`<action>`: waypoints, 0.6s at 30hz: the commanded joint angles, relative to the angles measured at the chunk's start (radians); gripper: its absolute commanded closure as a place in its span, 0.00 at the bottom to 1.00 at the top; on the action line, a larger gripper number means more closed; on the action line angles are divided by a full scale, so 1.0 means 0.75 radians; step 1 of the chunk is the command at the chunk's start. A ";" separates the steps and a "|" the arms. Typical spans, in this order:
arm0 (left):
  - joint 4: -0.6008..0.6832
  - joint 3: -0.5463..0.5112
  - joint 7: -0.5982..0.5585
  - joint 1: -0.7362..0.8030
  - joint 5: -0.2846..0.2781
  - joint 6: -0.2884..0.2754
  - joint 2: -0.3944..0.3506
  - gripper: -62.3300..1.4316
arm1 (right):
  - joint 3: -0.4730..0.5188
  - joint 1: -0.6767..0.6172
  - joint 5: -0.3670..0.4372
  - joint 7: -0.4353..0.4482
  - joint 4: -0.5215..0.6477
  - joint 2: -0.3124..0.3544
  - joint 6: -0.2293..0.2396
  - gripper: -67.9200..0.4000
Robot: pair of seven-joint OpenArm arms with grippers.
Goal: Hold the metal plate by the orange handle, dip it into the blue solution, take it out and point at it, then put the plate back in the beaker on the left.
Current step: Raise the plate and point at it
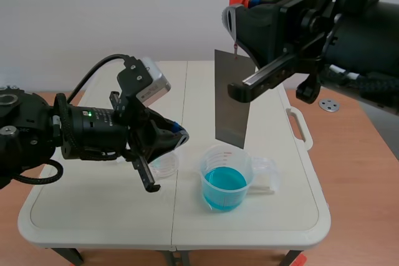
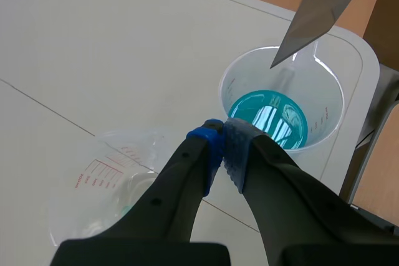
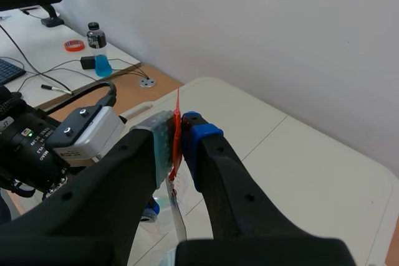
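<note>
Smooth matt metal plate [image 1: 231,123]; clear plastic beaker [image 1: 207,165] (glossy blue solution [image 1: 224,182]).

the right hand [image 1: 235,18] holds the metal plate [image 1: 232,101] hanging above the blue solution beaker [image 1: 224,182]; the left hand [image 1: 177,136] is beside a clear beaker [image 1: 166,165].

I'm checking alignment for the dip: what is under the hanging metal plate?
The beaker holding blue solution stands below the metal plate's lower corner, not touching it. The table behind the plate is bare.

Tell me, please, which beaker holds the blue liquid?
The beaker under the hanging metal plate; the smaller beaker by the left end effector shows none.
</note>
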 commanded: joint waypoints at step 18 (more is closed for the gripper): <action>0.011 0.009 -0.012 -0.037 -0.009 -0.003 0.003 0.95 | 0.002 0.012 0.024 0.020 0.032 0.004 0.001 0.97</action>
